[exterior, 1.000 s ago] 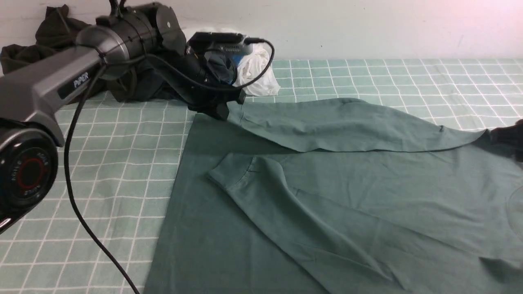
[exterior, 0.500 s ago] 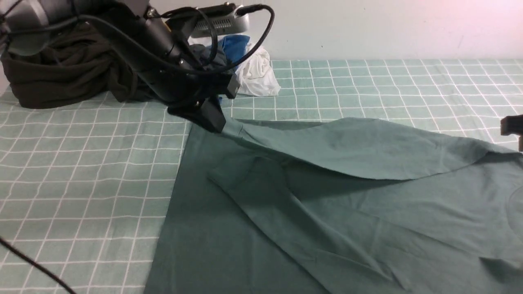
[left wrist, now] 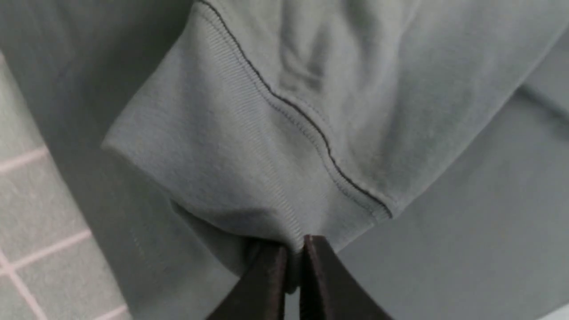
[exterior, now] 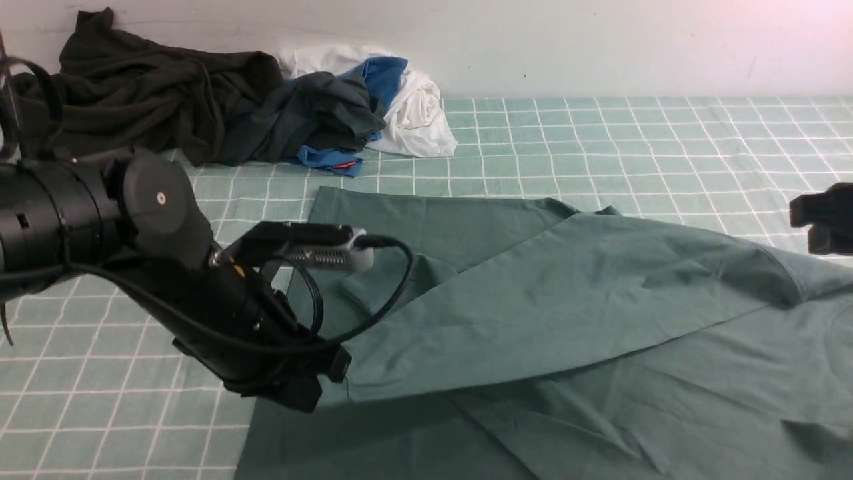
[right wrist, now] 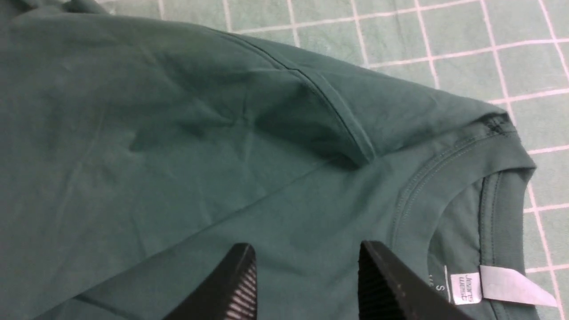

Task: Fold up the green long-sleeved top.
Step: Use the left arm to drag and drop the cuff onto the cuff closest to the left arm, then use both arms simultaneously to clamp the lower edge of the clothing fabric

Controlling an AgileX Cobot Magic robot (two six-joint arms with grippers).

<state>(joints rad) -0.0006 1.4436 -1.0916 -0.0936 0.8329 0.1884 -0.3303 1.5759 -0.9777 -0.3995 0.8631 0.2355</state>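
Observation:
The green long-sleeved top [exterior: 600,373] lies spread on the checked cloth, filling the middle and right of the front view. My left gripper [exterior: 326,393] is shut on the ribbed cuff [left wrist: 231,146] of one sleeve [exterior: 546,307] and holds it over the top's near left part. The sleeve stretches across the body toward the right shoulder. My right gripper [right wrist: 306,253] is open and empty, hovering above the shoulder beside the round neck [right wrist: 493,178]. In the front view only a dark part of it [exterior: 823,217] shows at the right edge.
A pile of other clothes lies at the back left: a very dark olive garment [exterior: 133,100], a grey-blue one [exterior: 306,113], blue and white ones [exterior: 413,113]. The pale-green checked cloth [exterior: 633,133] covers the table. A white wall stands behind.
My left gripper has carried the sleeve cuff from the top's far left corner toward the near side, laying the sleeve across the body. The right gripper has stayed at the right edge.

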